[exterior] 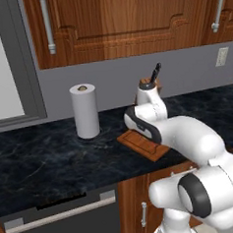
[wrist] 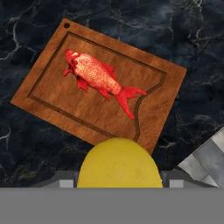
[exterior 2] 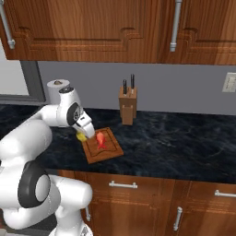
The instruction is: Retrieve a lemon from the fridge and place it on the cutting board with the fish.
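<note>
My gripper (exterior 2: 85,130) is shut on the yellow lemon (wrist: 119,164), which hangs above the near left corner of the cutting board (wrist: 52,94). In the right base view the lemon (exterior 2: 81,136) shows just under the hand, at the left edge of the reddish-brown cutting board (exterior 2: 109,150). The red fish (wrist: 97,75) lies on the middle of the board, clear of the lemon; from the right base it is the fish (exterior 2: 101,140). From the left base the arm covers most of the cutting board (exterior: 140,142). The fridge is out of view.
A paper towel roll (exterior: 84,111) stands on the black counter left of the board. A wooden knife block (exterior 2: 127,107) stands against the back wall behind it. Wooden wall cabinets (exterior 2: 115,27) hang above. A dishwasher front (exterior: 61,216) sits below the counter.
</note>
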Robot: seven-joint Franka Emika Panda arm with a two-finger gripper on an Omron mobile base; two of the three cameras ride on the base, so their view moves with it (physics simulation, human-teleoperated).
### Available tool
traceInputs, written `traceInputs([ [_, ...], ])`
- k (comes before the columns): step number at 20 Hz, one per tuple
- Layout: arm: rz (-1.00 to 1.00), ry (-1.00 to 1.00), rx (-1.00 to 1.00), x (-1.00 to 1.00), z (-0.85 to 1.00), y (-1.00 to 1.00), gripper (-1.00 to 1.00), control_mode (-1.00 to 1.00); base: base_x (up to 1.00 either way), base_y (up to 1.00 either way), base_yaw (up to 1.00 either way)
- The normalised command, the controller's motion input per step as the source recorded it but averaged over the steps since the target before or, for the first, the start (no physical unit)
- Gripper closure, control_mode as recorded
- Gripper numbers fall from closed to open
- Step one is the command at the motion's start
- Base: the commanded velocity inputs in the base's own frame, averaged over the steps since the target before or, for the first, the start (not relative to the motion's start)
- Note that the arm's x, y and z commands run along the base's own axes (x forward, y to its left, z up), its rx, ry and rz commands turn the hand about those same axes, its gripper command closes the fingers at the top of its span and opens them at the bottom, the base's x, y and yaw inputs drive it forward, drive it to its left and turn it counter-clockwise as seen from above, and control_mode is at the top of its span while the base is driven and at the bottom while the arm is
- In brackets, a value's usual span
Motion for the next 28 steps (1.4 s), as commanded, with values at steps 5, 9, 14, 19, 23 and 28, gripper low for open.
traceInputs([
  [5, 0.00, 0.00, 0.00, 0.07, -0.30, 0.00, 1.00, -1.00, 0.00, 0.00, 0.00],
  [9, 0.00, 0.00, 0.00, 0.17, -0.32, 0.00, 1.00, -1.00, 0.00, 0.00, 0.00],
  [14, 0.00, 0.00, 0.00, 0.24, -0.22, 0.00, 1.00, -1.00, 0.00, 0.00, 0.00],
  [19, 0.00, 0.00, 0.00, 0.23, -0.13, 0.00, 1.00, -1.00, 0.00, 0.00, 0.00],
  [23, 0.00, -0.01, 0.00, 0.21, -0.23, 0.00, 1.00, -1.00, 0.00, 0.00, 0.00],
  [28, 0.00, 0.00, 0.00, 0.22, -0.24, 0.00, 1.00, -1.00, 0.00, 0.00, 0.00],
])
